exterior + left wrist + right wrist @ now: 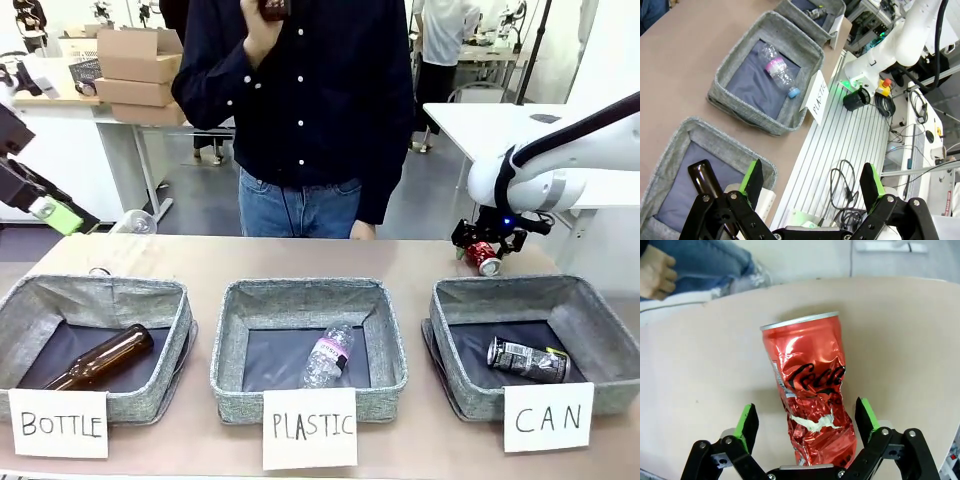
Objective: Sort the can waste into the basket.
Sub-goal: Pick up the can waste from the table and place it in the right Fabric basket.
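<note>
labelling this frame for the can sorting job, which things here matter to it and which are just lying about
Part of the job: crushed red can on the table, right gripper open around it; black can, already in the CAN basket.

Just lying about: brown bottle in the BOTTLE basket; clear plastic bottle in the PLASTIC basket.

Front camera looks across the table [200, 262]; wrist cameras look down onto it.

You had three baskets: BOTTLE basket [100, 287], PLASTIC basket [300, 290], CAN basket [540, 285]. Three lettered cards [58, 423] [309, 428] [547, 417]. Two cans: red can [484, 257], black-and-silver can [527, 359]. One brown bottle [100, 357]. One clear plastic bottle [328, 355]. Two grippers: left gripper [812, 172], right gripper [806, 407].
</note>
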